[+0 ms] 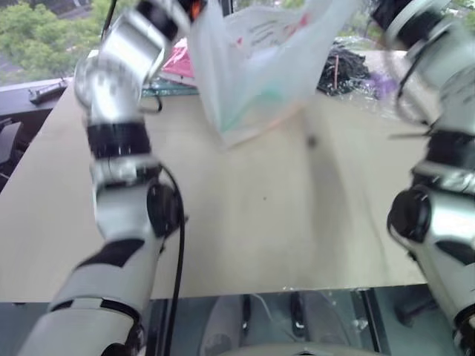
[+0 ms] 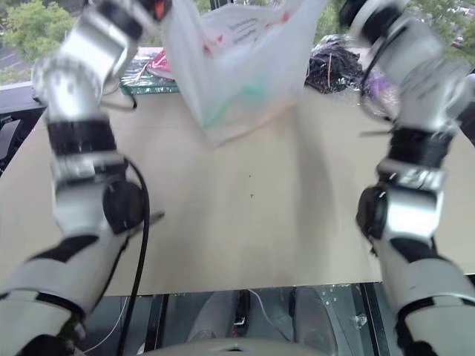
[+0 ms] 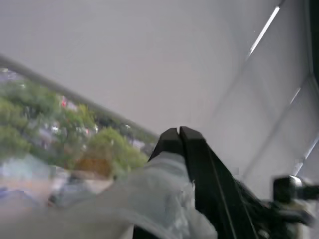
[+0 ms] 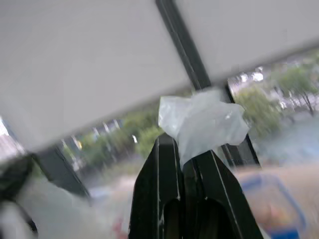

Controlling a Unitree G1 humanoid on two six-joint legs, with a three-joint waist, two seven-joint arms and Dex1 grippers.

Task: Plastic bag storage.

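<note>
The pale wooden worktop (image 1: 252,222) runs from the near edge up to the windows at its far edge, most of its surface bare.

The plastic bag (image 1: 256,67) hangs in the air above the far middle of the worktop, stretched between the two raised arms. It is thin and translucent white, with red print high on its face and a faint green tint lower down. Its bottom corner droops toward the worktop near the far edge; whether it touches the surface cannot be told.

The left gripper (image 3: 178,137) is closed, its two black fingers pressed together, with crinkled white film of the bag bunched against them in the left wrist view.

The right gripper (image 4: 180,149) is also closed, pinching a crumpled tuft of the bag that sticks out past its fingertips in the right wrist view.

A heap of black cables (image 1: 343,70) lies at the far right of the worktop, just behind the bag's right side. A pink item (image 1: 177,61) sits at the far edge behind the bag's left side, on something flat and green (image 2: 145,83). Both are too blurred to name.
</note>
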